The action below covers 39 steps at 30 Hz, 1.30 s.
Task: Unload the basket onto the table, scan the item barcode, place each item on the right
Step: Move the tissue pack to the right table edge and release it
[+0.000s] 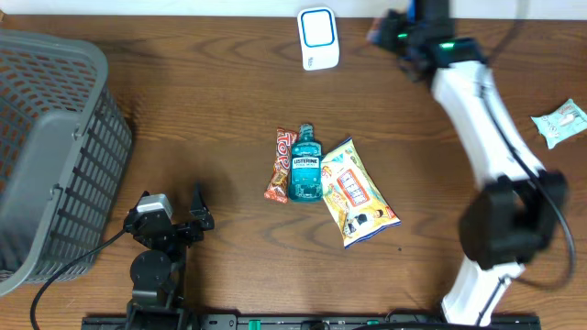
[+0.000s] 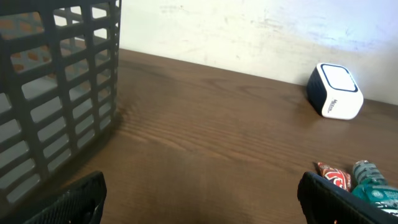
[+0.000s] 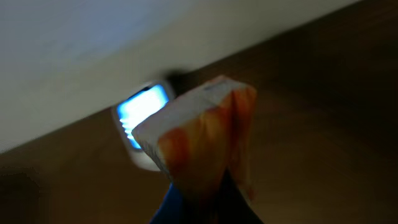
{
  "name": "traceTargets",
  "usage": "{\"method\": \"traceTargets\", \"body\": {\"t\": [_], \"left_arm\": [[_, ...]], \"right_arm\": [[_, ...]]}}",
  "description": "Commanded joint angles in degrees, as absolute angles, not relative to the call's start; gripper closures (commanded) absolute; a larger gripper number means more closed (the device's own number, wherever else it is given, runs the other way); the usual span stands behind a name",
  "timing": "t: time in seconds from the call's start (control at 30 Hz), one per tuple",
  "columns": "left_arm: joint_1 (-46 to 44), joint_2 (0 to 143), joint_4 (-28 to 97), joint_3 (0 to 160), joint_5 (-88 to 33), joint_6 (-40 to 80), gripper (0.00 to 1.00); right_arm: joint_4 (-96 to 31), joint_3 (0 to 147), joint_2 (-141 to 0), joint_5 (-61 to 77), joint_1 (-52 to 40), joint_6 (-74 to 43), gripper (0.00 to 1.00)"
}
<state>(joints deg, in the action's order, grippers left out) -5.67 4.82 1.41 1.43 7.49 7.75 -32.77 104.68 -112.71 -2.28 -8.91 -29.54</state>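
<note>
Packet (image 3: 200, 134) clamped in right tool (image 3: 198, 206) near the lit scanner (image 3: 142, 115); left tool (image 2: 202, 200) spread apart

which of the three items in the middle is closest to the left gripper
The red candy bar, leftmost of the row; the teal mouthwash bottle and yellow snack bag lie farther from the left gripper.

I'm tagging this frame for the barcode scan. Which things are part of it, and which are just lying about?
In the job: scanner; orange-and-white packet, held near it.
Lying about: Listerine bottle; candy bar; yellow snack bag; grey basket; pale packet at the right edge.
</note>
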Motion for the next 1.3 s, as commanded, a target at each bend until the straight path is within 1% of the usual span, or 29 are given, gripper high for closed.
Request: {"method": "traceTargets", "body": {"t": [0.0,0.07,0.1,0.2,0.37,0.5,0.6,0.63,0.67,0.7,0.73,0.77,0.83,0.87,1.13,1.27], "left_arm": [[-5.4,4.8,3.4,0.2,8.6,8.3,0.02],[-5.4,4.8,3.4,0.2,8.6,8.2,0.02],[-5.4,4.8,3.4,0.2,8.6,8.2,0.02],[-5.4,4.8,3.4,0.2,8.6,8.2,0.02],[-5.4,4.8,3.4,0.2,8.6,8.2,0.02],[-5.4,4.8,3.4,0.2,8.6,8.3,0.02],[-5.4,4.8,3.4,0.2,8.6,8.2,0.02],[-5.4,4.8,3.4,0.2,8.6,8.2,0.02],[-5.4,4.8,3.4,0.2,8.6,8.2,0.02],[-5.4,4.8,3.4,0.2,8.6,8.2,0.02],[-5.4,4.8,3.4,0.2,8.6,8.2,0.02],[-5.4,4.8,3.4,0.2,8.6,8.2,0.02],[-5.4,4.8,3.4,0.2,8.6,8.3,0.02],[-5.4,4.8,3.4,0.2,8.6,8.3,0.02],[-5.4,4.8,3.4,0.2,8.6,8.2,0.02],[-5.4,4.8,3.4,0.2,8.6,8.3,0.02]], "right_arm": [[-42.1,105.0,-110.0,-32.0,-5.4,-20.3,0.99],[-50.3,105.0,-109.9,-41.8,-2.4,-20.3,0.99],[-53.8,104.8,-110.1,-44.6,-0.8,-20.8,0.99],[-59.7,102.9,-111.2,-47.6,5.0,-25.5,0.99],[-58.3,95.6,-113.5,-45.7,15.7,-37.0,0.99],[-53.8,89.3,-115.7,-44.5,22.9,-37.9,0.99],[-51.0,86.1,-116.4,-44.4,27.0,-37.9,0.94],[-50.2,85.6,-116.4,-44.4,28.1,-37.9,0.90],[-49.8,85.6,-116.4,-43.9,29.0,-37.9,0.80],[-49.3,85.7,-116.4,-42.8,29.9,-37.9,0.63],[-49.0,86.0,-116.4,-41.3,30.5,-37.8,0.39],[-49.1,86.8,-116.4,-39.6,31.0,-37.3,0.26],[-50.0,88.6,-116.3,-36.0,31.5,-35.4,0.05],[-50.6,89.8,-116.2,-33.9,31.4,-34.4,0.01],[-59.7,101.0,-112.3,-16.9,27.5,-30.8,0.01],[-59.8,102.2,-107.9,-12.8,23.2,-24.5,0.01]]}}
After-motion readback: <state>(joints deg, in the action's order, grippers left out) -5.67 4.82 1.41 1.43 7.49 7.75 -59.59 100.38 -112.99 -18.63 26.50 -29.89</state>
